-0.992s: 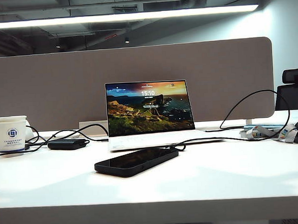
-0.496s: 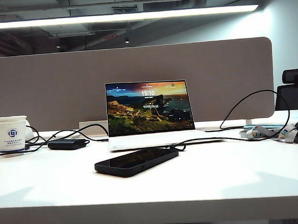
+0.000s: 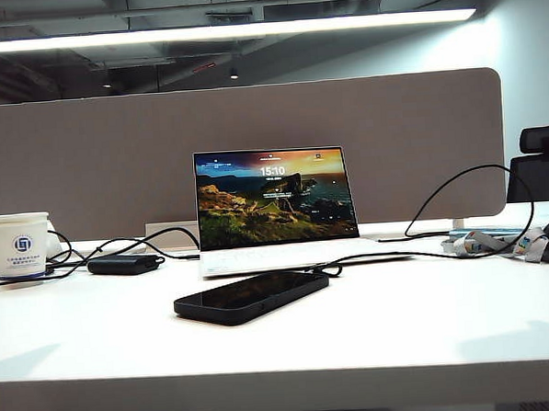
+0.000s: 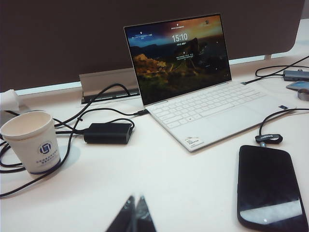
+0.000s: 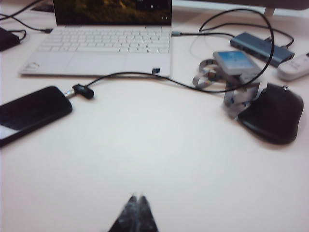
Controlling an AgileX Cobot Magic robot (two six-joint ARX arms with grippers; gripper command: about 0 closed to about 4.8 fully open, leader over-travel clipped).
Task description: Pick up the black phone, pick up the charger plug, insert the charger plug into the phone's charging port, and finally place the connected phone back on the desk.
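The black phone (image 3: 252, 297) lies flat on the white desk (image 3: 401, 337) in front of the laptop. It also shows in the left wrist view (image 4: 270, 186) and the right wrist view (image 5: 31, 111). The charger plug (image 4: 269, 139) (image 5: 83, 91) sits against the phone's short end, its thin cable looping away to the right. The charging port is hidden behind the plug. My left gripper (image 4: 136, 198) is shut and empty, above bare desk well short of the phone. My right gripper (image 5: 136, 196) is shut and empty too, over bare desk. Neither gripper shows in the exterior view.
An open white laptop (image 3: 275, 210) stands behind the phone. At the left are a paper cup (image 3: 19, 245) and a black power brick (image 3: 123, 264) among cables. At the right lie a black mouse (image 5: 273, 113), a grey hub (image 5: 260, 47) and a bundle of straps (image 5: 227, 79).
The phone and cable have not moved. The soft shadows on the desk's front have shrunk toward the left and right edges of the exterior view.
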